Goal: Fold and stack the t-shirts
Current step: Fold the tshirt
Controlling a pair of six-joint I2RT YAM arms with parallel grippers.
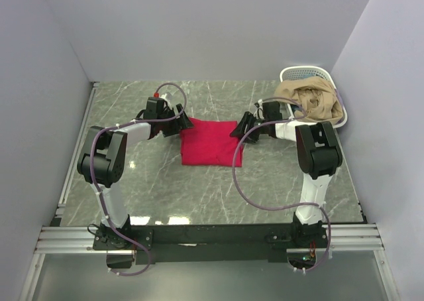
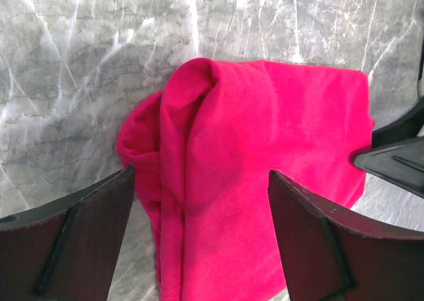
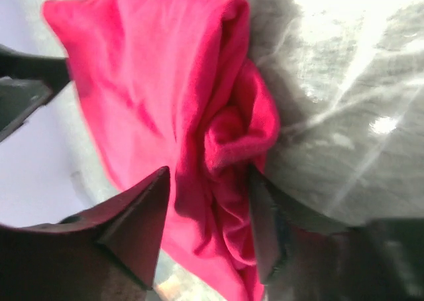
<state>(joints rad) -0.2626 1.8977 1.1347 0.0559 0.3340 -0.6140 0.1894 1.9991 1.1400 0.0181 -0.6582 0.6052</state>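
"The red t-shirt (image 1: 209, 142), how far along is it?"

"It lies on the table (image 1: 165, 181) as a compact, roughly square packet, so I judge its folding nearly finished. Both side edges are bunched rather than crisp. I see no stack yet, only this one shirt laid out."

"Take me across, left to right."

"The left end effector (image 1: 180, 122) hangs over the shirt's left edge. Its arm reaches forward with the elbow out to the left. The jaws are wide, straddling the rolled hem without pinching it."

"And on the shirt's right?"

"The right end effector (image 1: 237, 128) sits low at the shirt's right edge, forearm angled in from the right. Its jaws are partway apart with a lump of red cloth between them, and the cloth looks loose rather than clamped."

"What's left?"

"Further right of the shirt, toward the back, a white basket (image 1: 298, 70) holds a tan heap of clothes (image 1: 311, 99). That suggests more to fold and stack."
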